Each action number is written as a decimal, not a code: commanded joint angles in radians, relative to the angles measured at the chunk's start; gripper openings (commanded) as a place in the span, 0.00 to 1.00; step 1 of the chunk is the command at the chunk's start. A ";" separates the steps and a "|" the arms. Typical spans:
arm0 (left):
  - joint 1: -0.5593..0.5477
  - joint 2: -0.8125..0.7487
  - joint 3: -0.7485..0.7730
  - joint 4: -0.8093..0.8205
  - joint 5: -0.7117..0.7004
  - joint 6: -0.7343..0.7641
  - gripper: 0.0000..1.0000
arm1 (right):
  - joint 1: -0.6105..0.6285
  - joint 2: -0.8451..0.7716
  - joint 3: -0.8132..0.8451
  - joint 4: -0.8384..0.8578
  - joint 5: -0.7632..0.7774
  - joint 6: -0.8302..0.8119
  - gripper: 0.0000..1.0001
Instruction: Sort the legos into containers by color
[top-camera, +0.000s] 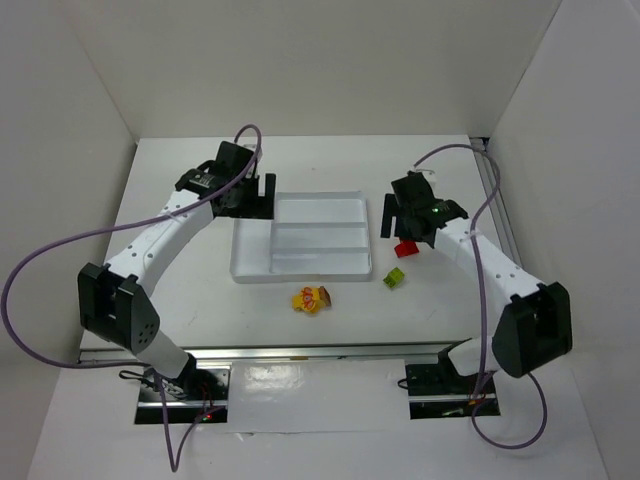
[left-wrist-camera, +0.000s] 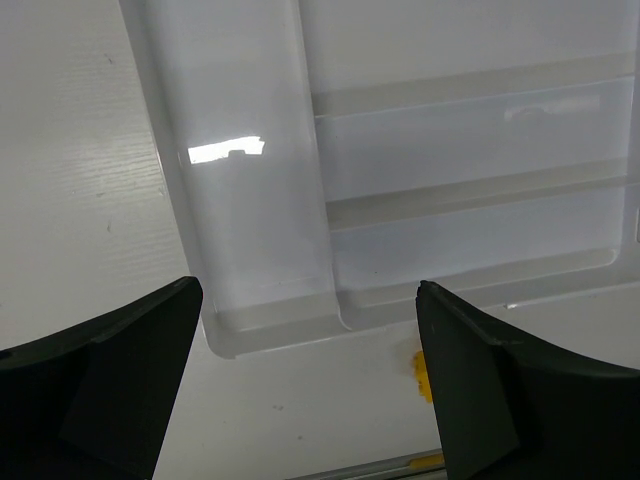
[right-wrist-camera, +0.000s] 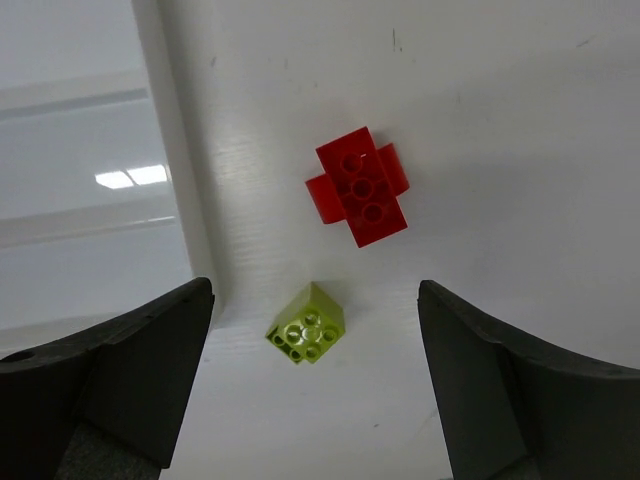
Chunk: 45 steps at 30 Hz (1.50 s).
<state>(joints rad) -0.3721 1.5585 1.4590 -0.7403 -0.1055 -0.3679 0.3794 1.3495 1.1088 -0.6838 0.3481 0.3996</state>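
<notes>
- A white table (top-camera: 180, 200) boxed in by white walls (top-camera: 330, 70); purple cables (top-camera: 40, 260) loop off both my arms.
- The translucent tray (top-camera: 255, 245) sits mid-table, toward the far edge.
- The red lego (right-wrist-camera: 358, 187) is cross-shaped, studs down. The lime green lego (right-wrist-camera: 307, 324) is small, square and tilted. Both lie between the tray's right wall and the table's right edge.
- The yellow and orange legos (top-camera: 312, 299) clump together just before the tray's near wall.
- My right gripper (right-wrist-camera: 315, 287) hangs spread and unloaded. The lime brick shows between its fingers, the red one beyond.
- My left gripper (left-wrist-camera: 310, 288), spread and holding nothing, hovers at the tray's far-left corner.
</notes>
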 joint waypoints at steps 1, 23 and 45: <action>-0.004 0.017 0.035 -0.014 0.009 0.018 1.00 | -0.008 0.075 -0.015 0.023 -0.012 -0.053 0.89; -0.004 0.044 0.072 -0.056 -0.030 0.009 1.00 | -0.111 0.316 -0.047 0.201 -0.012 -0.154 0.63; -0.001 0.022 0.061 0.028 0.234 0.041 1.00 | -0.120 0.254 0.066 0.101 -0.067 -0.128 0.11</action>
<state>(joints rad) -0.3866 1.6459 1.5162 -0.7925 -0.0383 -0.3614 0.2653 1.6714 1.0679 -0.5243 0.2939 0.2489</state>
